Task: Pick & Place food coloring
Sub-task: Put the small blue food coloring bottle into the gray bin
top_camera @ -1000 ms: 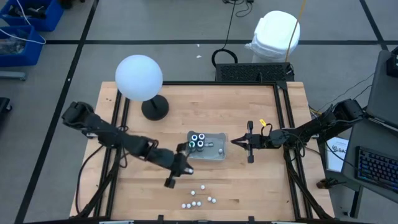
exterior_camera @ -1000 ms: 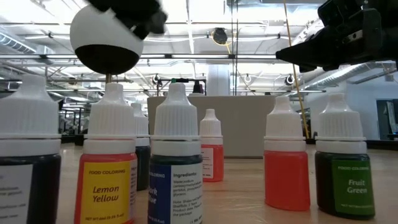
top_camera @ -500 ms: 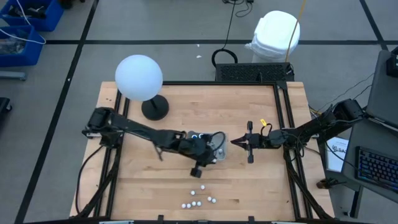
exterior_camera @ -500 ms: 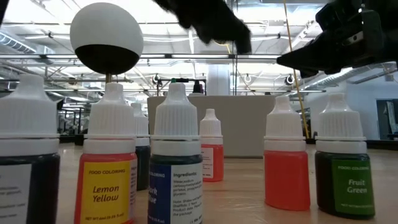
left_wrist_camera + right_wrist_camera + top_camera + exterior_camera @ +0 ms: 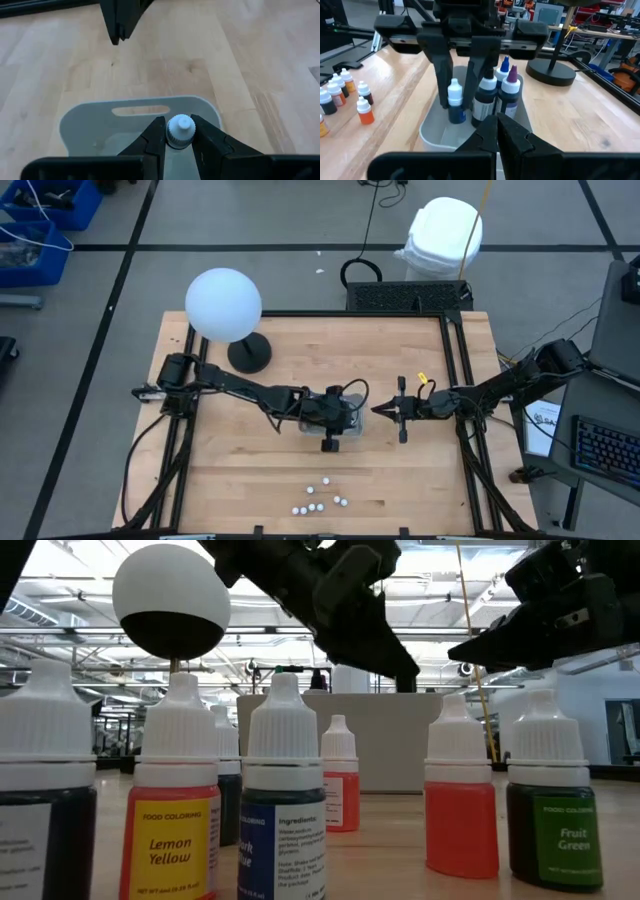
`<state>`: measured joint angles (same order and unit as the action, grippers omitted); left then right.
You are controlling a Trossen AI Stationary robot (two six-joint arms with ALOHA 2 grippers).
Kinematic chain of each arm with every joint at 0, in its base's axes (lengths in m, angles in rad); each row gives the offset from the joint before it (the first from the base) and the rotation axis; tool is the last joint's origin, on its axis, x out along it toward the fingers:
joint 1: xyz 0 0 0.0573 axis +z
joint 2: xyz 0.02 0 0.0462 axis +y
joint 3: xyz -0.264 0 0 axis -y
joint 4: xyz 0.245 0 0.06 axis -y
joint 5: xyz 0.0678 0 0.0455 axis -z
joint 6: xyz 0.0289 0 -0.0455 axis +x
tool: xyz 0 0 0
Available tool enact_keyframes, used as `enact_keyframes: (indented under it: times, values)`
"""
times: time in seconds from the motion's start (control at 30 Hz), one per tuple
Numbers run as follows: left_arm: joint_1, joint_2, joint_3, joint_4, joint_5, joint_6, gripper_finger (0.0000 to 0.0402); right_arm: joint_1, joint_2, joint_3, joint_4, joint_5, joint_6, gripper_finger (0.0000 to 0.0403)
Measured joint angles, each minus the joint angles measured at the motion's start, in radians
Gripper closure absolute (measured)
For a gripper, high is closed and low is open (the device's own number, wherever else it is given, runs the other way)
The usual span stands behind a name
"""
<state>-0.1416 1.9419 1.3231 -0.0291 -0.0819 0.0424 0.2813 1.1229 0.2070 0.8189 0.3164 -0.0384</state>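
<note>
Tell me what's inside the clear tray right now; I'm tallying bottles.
In the clear tray: three upright food coloring bottles, plus a white-capped bottle gripped by the left pincer. The arm hides any others behind.

White caps are seen on the food coloring bottles (image 5: 184, 820). A pale wood-grain worktop (image 5: 300, 360) and a grey tray (image 5: 75, 125) are shown

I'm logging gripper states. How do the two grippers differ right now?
The left gripper is clamped on a white-capped bottle over the tray; the right gripper is shut and empty. The left sits above the tray, the right just beside it. Both are dark and two-fingered.
</note>
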Motion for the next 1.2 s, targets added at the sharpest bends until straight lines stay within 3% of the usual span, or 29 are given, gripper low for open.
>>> enact_keyframes:
  times: [1.2]
  values:
    - [0.043,0.031,-0.001,-0.034,0.047,0.024,0.0315,0.0,0.0,0.0,-0.001,0.0,0.0,0.0401]
